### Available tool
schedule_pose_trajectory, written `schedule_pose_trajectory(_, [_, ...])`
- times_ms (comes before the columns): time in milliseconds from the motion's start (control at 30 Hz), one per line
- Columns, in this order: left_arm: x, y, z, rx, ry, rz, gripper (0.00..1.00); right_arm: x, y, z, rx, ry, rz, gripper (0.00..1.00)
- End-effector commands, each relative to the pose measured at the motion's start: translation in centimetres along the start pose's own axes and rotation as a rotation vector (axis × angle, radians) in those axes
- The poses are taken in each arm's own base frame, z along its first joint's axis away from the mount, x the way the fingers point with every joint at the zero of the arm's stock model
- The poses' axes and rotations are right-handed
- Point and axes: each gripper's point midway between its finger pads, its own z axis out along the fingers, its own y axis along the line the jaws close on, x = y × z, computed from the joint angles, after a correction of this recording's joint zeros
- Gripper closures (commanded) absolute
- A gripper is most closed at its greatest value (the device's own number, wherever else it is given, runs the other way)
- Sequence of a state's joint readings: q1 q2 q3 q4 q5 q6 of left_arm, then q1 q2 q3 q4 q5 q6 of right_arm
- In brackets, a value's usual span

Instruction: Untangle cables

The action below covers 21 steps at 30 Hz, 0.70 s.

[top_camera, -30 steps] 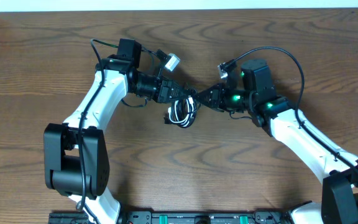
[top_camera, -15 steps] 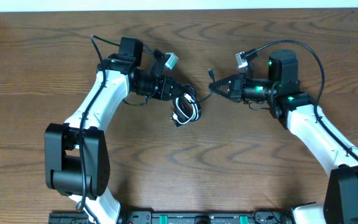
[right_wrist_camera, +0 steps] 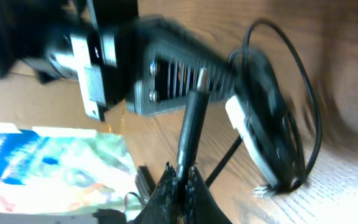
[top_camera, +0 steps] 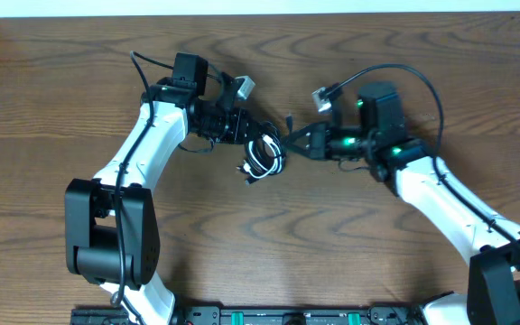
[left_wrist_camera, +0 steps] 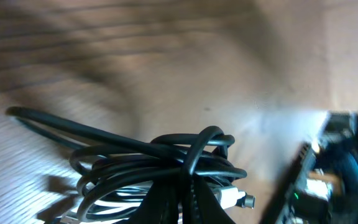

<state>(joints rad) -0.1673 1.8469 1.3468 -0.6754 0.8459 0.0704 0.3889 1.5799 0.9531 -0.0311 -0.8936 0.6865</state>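
Observation:
The black cable (top_camera: 264, 155) and white cable (top_camera: 258, 165) hang as one tangled coil from my left gripper (top_camera: 256, 141), which is shut on the coil. In the left wrist view the black loops (left_wrist_camera: 160, 158) wrap over the white cable (left_wrist_camera: 120, 203) and its white plug (left_wrist_camera: 232, 198), with my left gripper (left_wrist_camera: 180, 202) clamped on them. My right gripper (top_camera: 298, 139) is shut on a free end of the black cable (top_camera: 289, 120), just right of the coil. The right wrist view shows that gripper (right_wrist_camera: 183, 180) pinching this black end (right_wrist_camera: 193, 121), with the coil (right_wrist_camera: 269, 134) beyond.
The wooden table (top_camera: 269, 244) lies under both arms. The left arm's camera housing (right_wrist_camera: 166, 74) sits close in front of the right gripper. A pale wall edge (top_camera: 242, 7) runs along the far side.
My right gripper pulled away to the right with the black cable end, then came back left close to the coil. The coil shifted slightly in my left gripper.

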Motion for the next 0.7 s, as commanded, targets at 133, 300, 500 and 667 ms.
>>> schedule_pose_trajectory(133, [-0.1, 2.0, -0.2, -0.111, -0.012, -0.114, 0.92, 1.4, -3.7, 2.9, 0.425, -0.113, -0.133, 0.99])
schedule_pose_trajectory(300, [-0.1, 1.9, -0.2, -0.109, -0.02, -0.25, 0.93, 1.9, -4.1, 3.8, 0.546, -0.151, -0.247, 0.99])
schedule_pose_trajectory(500, [-0.1, 1.2, -0.2, -0.068, -0.015, -0.266, 0.93, 1.9, -4.8, 6.2, 0.582, -0.187, -0.299, 0.99])
schedule_pose_trajectory(667, [-0.1, 1.2, -0.2, -0.069, -0.015, -0.266, 0.93, 0.8, -4.9, 6.8, 0.562, -0.203, -0.372, 0.95])
